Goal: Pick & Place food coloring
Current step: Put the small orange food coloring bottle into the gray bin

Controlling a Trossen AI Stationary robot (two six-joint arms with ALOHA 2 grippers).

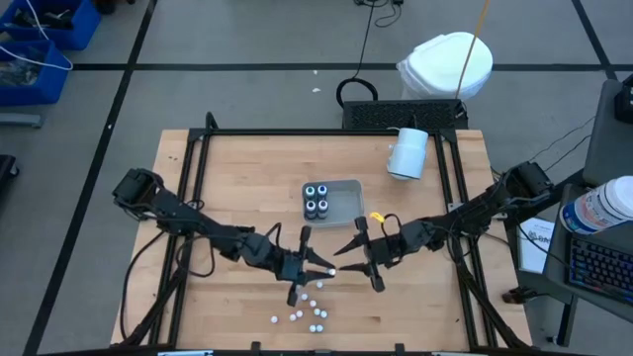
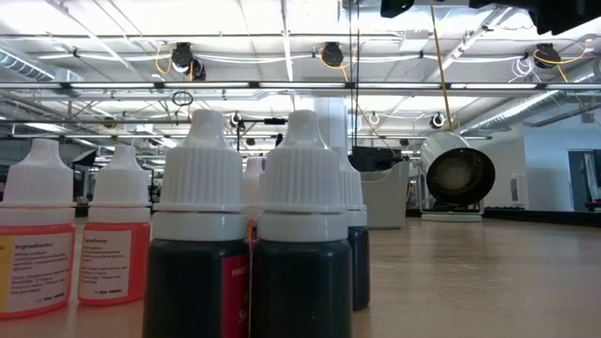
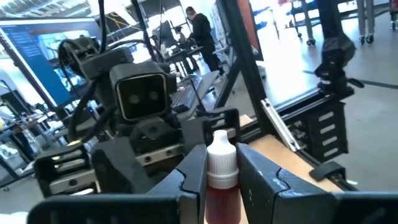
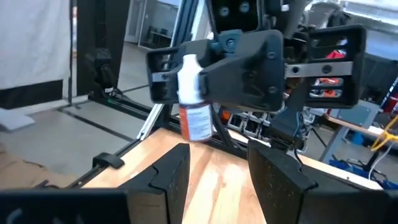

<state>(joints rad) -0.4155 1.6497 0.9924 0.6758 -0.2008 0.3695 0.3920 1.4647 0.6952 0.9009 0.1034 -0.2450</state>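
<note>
Left pincer (image 3: 219, 180) pinching a small red food coloring bottle (image 3: 221, 177) with a ribbed white cone cap, held above the wooden tabletop (image 1: 247, 183) near its front middle; lower part of the bottle cut off in the left wrist view, label readable as white in the right wrist view only. Facing it just beside, right pincer (image 4: 214, 165) spread with nothing between its dark angular fingers. Behind both, a grey rectangular tray (image 1: 344, 190) holding four dark round bottles (image 1: 316, 200) in its left part. Scattered whitish bottles (image 1: 307, 309) on the pale wood grain near the front edge, too small overhead to tell colours. In the low view, orange-red bottles and dark-filled ones, the front dark ones cut off at the bottom. Farther right, a white cylinder (image 1: 406, 153) lying on its side.
</note>
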